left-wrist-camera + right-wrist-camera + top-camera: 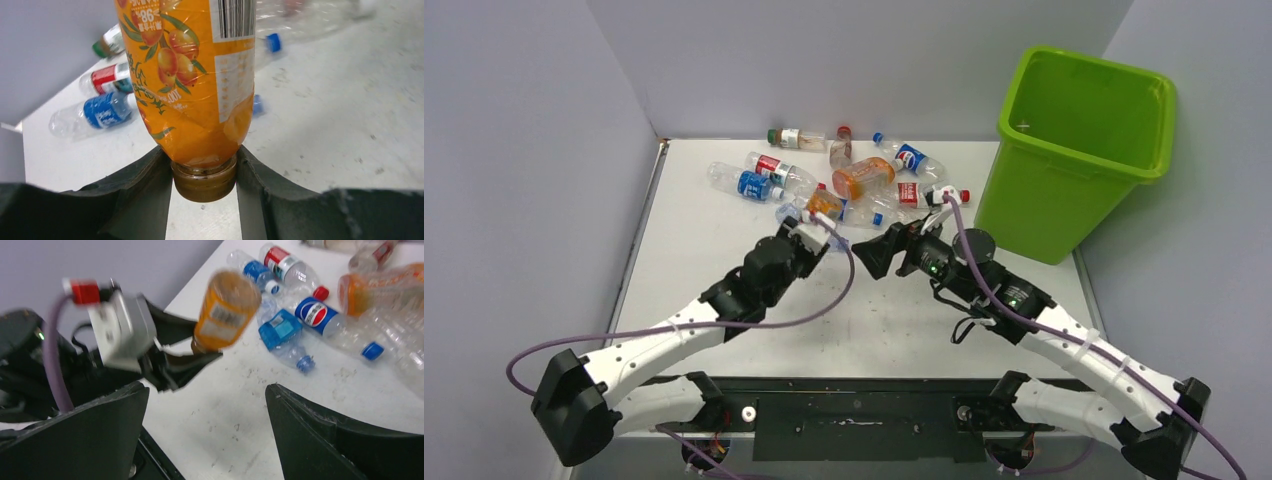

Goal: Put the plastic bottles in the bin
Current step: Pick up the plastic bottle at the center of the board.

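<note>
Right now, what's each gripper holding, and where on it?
Left gripper holds the orange bottle by its capped neck. Right gripper is open, holding nothing.

The orange bottle (pixel 190 85) wears a glossy, crinkled film label over translucent plastic. The bin (pixel 1034 200) is smooth, faintly shiny plastic. The white surface (pixel 694 250) looks matt and scuffed.
</note>
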`<state>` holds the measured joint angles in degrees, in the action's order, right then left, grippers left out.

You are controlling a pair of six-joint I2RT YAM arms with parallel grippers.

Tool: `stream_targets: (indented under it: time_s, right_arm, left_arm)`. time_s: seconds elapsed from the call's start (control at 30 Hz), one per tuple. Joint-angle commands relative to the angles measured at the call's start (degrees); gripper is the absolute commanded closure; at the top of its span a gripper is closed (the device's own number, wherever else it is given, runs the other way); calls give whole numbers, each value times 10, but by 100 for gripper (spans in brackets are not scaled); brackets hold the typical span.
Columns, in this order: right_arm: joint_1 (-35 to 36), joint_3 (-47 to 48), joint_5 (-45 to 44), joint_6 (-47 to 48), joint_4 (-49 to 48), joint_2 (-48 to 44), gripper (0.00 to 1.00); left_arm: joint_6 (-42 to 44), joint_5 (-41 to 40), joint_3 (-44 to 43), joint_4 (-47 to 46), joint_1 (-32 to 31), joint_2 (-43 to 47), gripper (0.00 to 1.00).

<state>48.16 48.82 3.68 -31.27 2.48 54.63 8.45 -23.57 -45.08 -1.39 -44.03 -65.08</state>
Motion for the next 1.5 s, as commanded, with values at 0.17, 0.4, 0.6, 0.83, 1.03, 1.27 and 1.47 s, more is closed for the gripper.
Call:
stream_targets:
  time_s: [0.17,0.4,0.6,0.83,1.03,1.27,1.47]
  right_arm:
    - [5,146,-32,107,214,-67,10]
    - [4,167,83,123,302,-41,10]
    - [4,157,188,138,327,-12,10]
    - [4,109,226,143,324,7,10]
    - [4,100,244,158,328,50,10]
    - [4,117,250,180,333,108,9]
    - [5,115,275,179,318,156,2]
  left_arm:
    - [346,76,172,-202,-133,129,100]
    - [552,44,248,-265,-233,182,100]
    - [649,-15,244,-235,-306,182,100]
    - [688,-46,238,-226,-336,157,100]
    - [705,-55,235,-210,-354,154,100]
    - [718,-71,232,-197,-383,153,100]
    - [722,-77,232,-198,-395,153,100]
